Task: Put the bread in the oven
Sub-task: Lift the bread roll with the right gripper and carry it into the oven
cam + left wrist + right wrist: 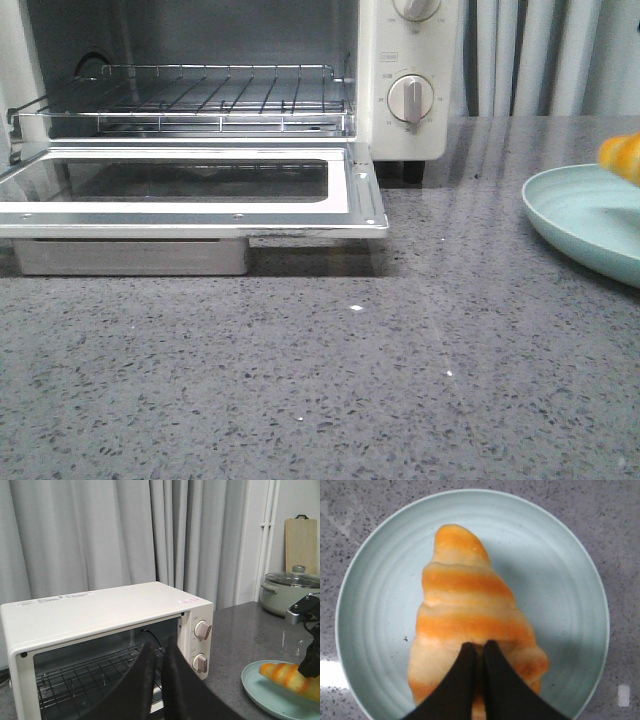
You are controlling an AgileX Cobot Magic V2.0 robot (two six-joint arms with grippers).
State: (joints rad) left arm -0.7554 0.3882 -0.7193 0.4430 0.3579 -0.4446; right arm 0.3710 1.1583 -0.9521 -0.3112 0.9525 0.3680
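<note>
Nearest, grey speckled tabletop (330,390). Right claw (479,650): fingers pinched into the bread (470,610), gripping it. Bread: striped orange-and-cream roll lying on a pale green plate (560,580) at the tabletop's right side. Left claw (159,652): closed and empty, raised before the oven (100,615). Oven: cream-white, door (190,185) dropped open, wire rack (200,100) bare. Beyond: lidded pot (290,590), grey curtain (125,530).

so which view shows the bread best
The right wrist view: the whole bread lies below it on the plate. The left wrist view shows it small at the edge; the front view catches only an orange tip.
</note>
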